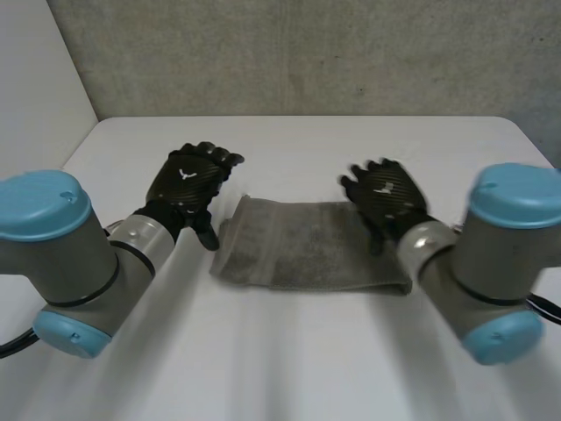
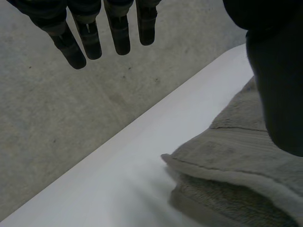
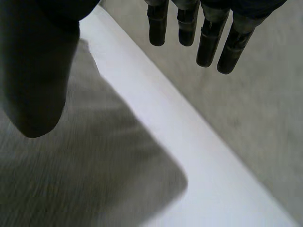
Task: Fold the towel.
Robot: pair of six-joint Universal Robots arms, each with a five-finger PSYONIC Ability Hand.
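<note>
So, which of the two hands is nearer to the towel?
Right. The right hand is over the right end of the towel; the left hand is beside its left end, over the bare table.

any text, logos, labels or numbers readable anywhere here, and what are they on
No readable words or numbers.
The left hand bears a small white mark on its back, too small to read.
The right hand bears a similar white mark, also unreadable.
The towel shows no label or print.
</note>
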